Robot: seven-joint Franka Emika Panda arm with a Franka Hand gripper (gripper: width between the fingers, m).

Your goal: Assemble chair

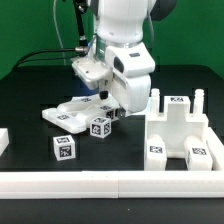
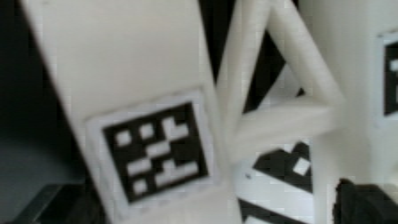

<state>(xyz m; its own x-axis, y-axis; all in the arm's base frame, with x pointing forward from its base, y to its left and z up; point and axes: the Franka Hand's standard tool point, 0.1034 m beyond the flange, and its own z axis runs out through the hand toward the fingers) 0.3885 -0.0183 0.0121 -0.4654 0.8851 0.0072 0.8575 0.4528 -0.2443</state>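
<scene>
**A:** A green backdrop [image 1: 30, 30] is seen behind a black table [image 1: 30, 90], and a long white rail [image 1: 110, 185] is laid along its near edge.

**B:** And from the exterior view's left, what is laid out?

**A:** The chair is found in pieces. A tagged cube [image 1: 63, 150] is set just behind the rail. A flat slab [image 1: 62, 116] is laid farther back, tag up. A second block [image 1: 100, 126] is placed to the right of the slab, close by the robot.

**B:** The arm [image 1: 125, 60] itself?

**A:** It is planted mid-scene and bent low over those pieces. The gripper [image 1: 108, 103] is held just above the table, beside the second block. Its jaws are spread wide and released; nothing is seen gripped between them.

**B:** What is caught by the wrist view?

**A:** It is blurred and very close. A broad white strip [image 2: 107, 80] bearing a black-and-white tag [image 2: 160, 150] is seen, and a braced panel [image 2: 267, 100] with crossing struts is set next to it. Whether the two are touching cannot be told.

**B:** And at the exterior view's right?

**A:** A larger pegged piece [image 1: 180, 135] is stood well apart from the gripper. Upright posts are seen on it, and several tags are carried on its faces.
</scene>
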